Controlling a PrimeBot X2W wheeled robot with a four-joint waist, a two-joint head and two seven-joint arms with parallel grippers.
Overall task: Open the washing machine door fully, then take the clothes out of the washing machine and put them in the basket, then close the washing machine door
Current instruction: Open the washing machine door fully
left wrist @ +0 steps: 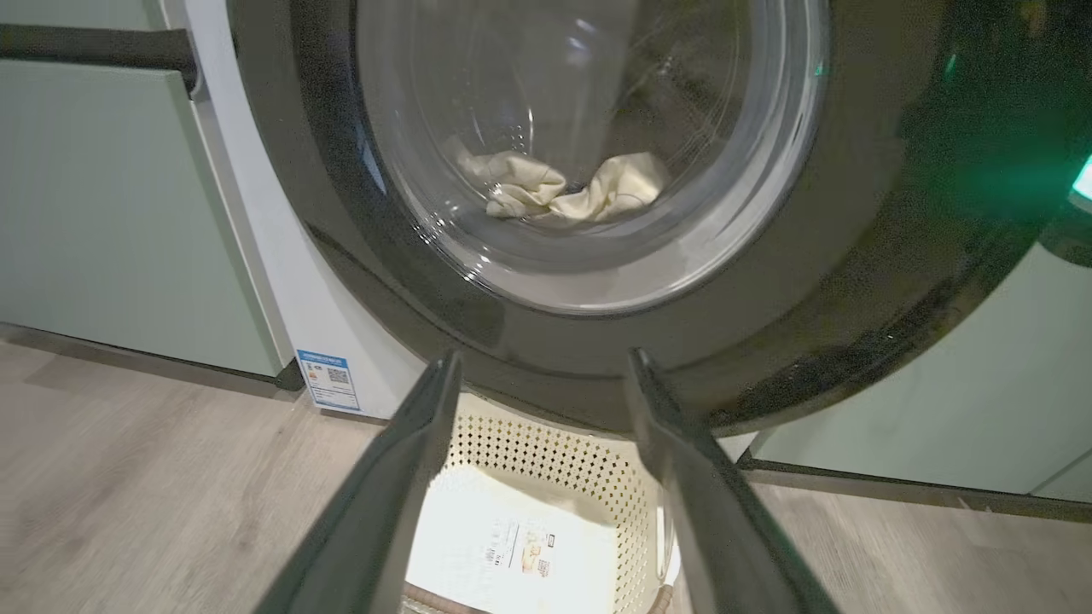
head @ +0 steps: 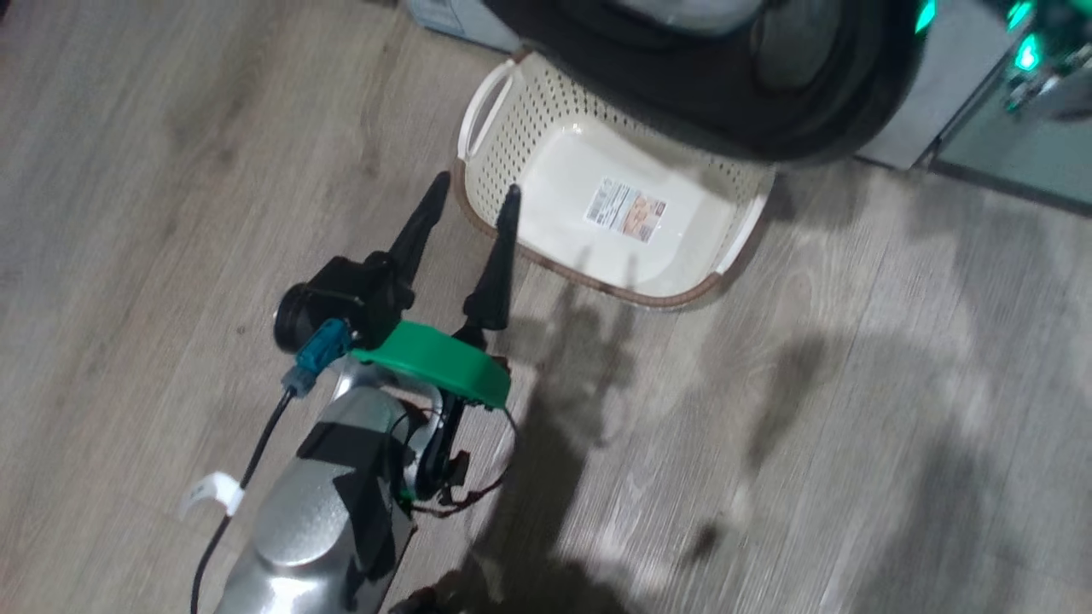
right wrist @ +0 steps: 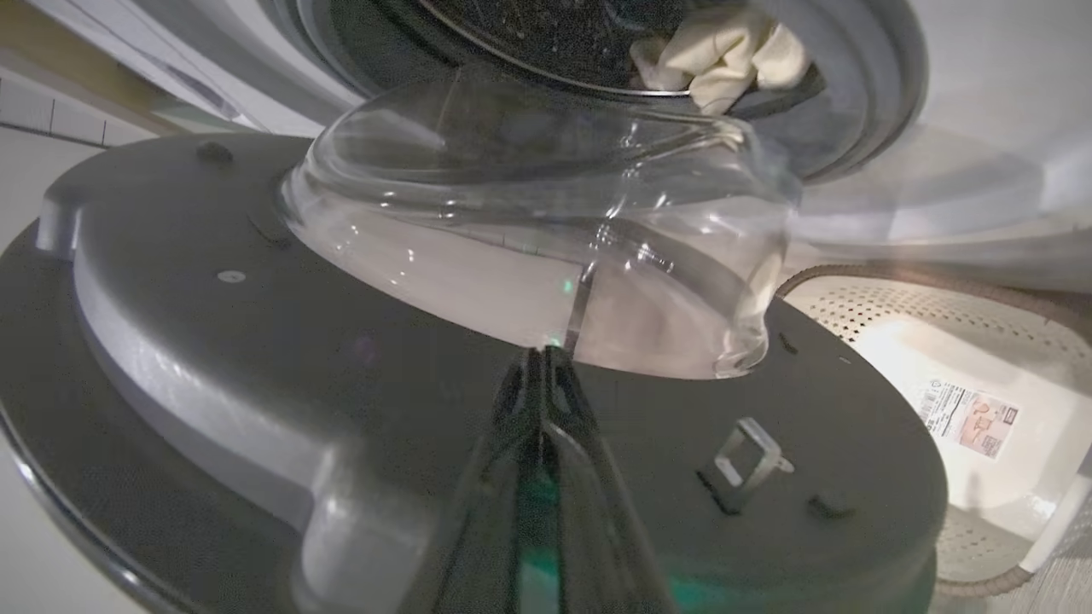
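Observation:
The washing machine door (left wrist: 853,281) stands partly open, its black rim hanging over the basket (head: 597,288). Its inner face (right wrist: 196,341) and glass bowl (right wrist: 529,222) show in the right wrist view. My right gripper (right wrist: 542,356) is shut and empty, its tips at the foot of that bowl. Pale-yellow clothes (right wrist: 725,55) lie in the drum and show through the glass (left wrist: 563,192). My left gripper (head: 474,189) is open and empty, low over the floor by the basket's near-left corner, pointing at the door's outer face (left wrist: 543,368). The basket (left wrist: 546,443) holds no clothes.
The white washing machine (left wrist: 256,256) front carries a blue sticker (left wrist: 328,379). Sage-green cabinets (left wrist: 102,213) flank the machine on both sides. Wooden floor (head: 853,384) spreads around the basket. A metal latch (right wrist: 746,465) sticks out of the door's inner face.

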